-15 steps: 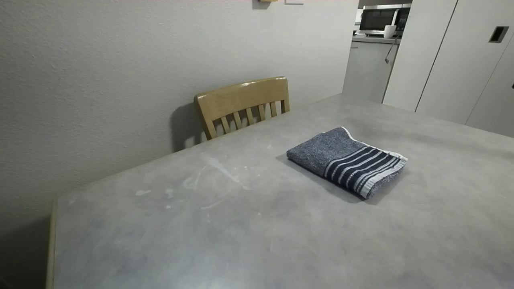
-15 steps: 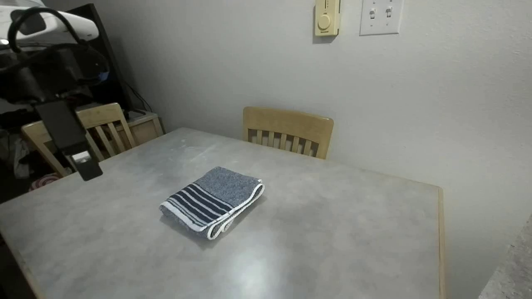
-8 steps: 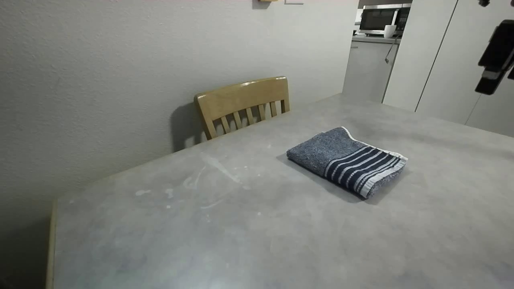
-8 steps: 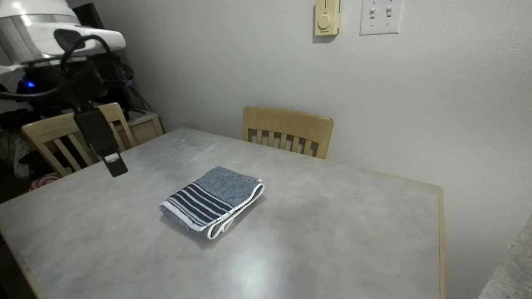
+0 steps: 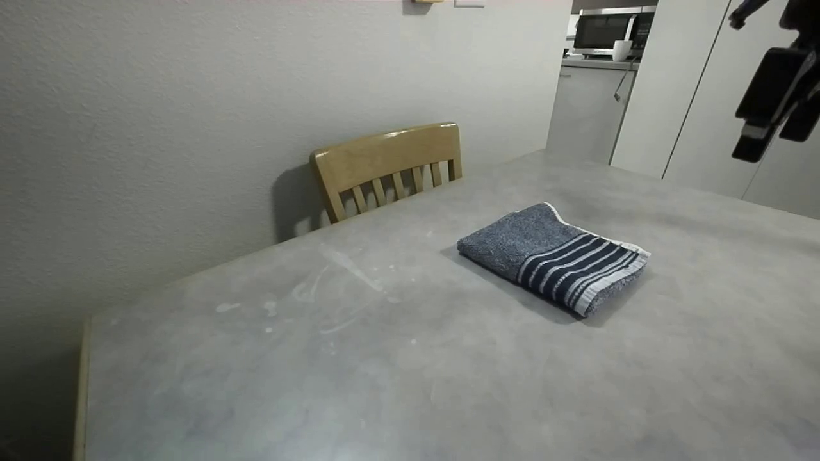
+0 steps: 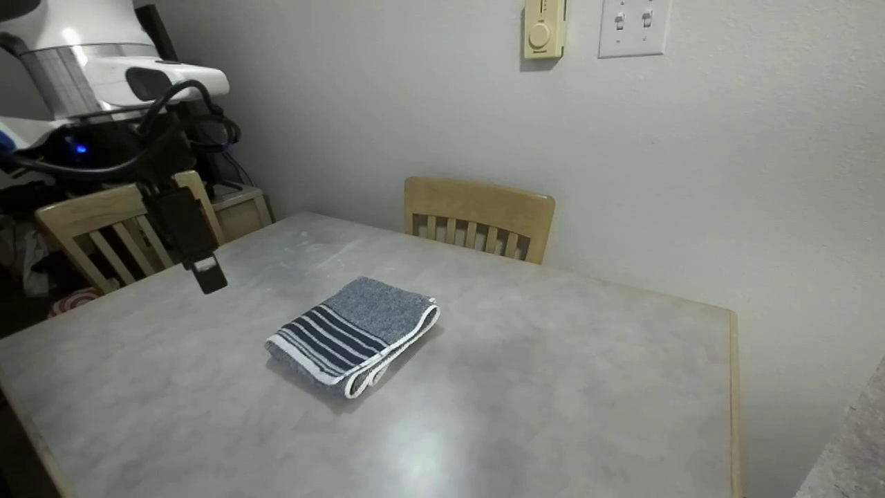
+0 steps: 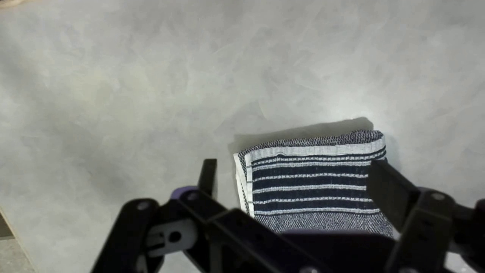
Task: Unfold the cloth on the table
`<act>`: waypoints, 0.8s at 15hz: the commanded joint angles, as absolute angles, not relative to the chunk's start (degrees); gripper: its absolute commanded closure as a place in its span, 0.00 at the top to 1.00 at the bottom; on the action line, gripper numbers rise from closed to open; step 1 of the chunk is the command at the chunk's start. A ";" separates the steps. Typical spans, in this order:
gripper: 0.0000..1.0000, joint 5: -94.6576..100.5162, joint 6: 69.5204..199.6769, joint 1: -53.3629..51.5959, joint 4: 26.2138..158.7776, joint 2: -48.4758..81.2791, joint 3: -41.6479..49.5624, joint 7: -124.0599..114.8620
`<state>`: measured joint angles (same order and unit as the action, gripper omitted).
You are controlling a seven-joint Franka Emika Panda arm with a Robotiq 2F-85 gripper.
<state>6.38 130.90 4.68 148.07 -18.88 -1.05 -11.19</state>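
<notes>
1. The terry towel [image 6: 351, 335] lies folded on the table [image 6: 567, 387], its layers stacked and its white-striped band facing up; no part of it is spread out, so I judge the unfolding not begun.
2. My first worry is biting too deep: if I come down on the towel's pale looped hem and take several layers together, the whole bundle would lift instead of unfolding.
3. Biting too shallow would hurt as well. The weave looks soft and thick to me, so a corner caught by a few loops could slip out mid-turn.
4. Only its own weight seems to hold the towel in place; a sideways pull on its top layer may drag the rest along.
5. Height is hard for me to read over a feed, so I could press the fingers [image 7: 392, 195] into the table beside the towel.
6. The gripper [image 7: 292, 174] stands wide and holds nothing. In the wrist view one finger shows against the table past the towel's pale-hemmed side; the other overlaps the opposite end of its stripes.
7. In both exterior views the gripper hangs above the table, off past the towel's striped end and apart from it. The Franka Panda arm [image 6: 93, 24] extends from that same side, the gripper angled downward with a slight lean toward the towel.
</notes>
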 commanded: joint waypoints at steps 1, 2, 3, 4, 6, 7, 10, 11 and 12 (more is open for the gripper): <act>1.00 6.42 130.79 4.54 148.00 -18.89 -0.90 -11.20; 1.00 6.42 130.79 4.54 148.00 -18.89 -0.90 -11.20; 1.00 6.42 130.79 4.54 147.99 -18.89 -0.90 -11.20; 1.00 6.42 130.79 4.54 147.99 -18.89 -0.90 -11.20; 1.00 6.42 130.79 4.54 147.99 -18.89 -0.90 -11.20; 1.00 6.42 130.79 4.54 147.99 -18.89 -0.90 -11.20; 1.00 6.42 130.79 4.54 147.99 -18.89 -0.90 -11.20; 1.00 6.26 133.02 4.65 148.08 -18.32 -0.68 -11.35; 1.00 5.03 134.86 4.60 147.75 -17.43 0.12 -10.50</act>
<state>6.39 131.21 4.68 148.06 -18.93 -1.05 -11.31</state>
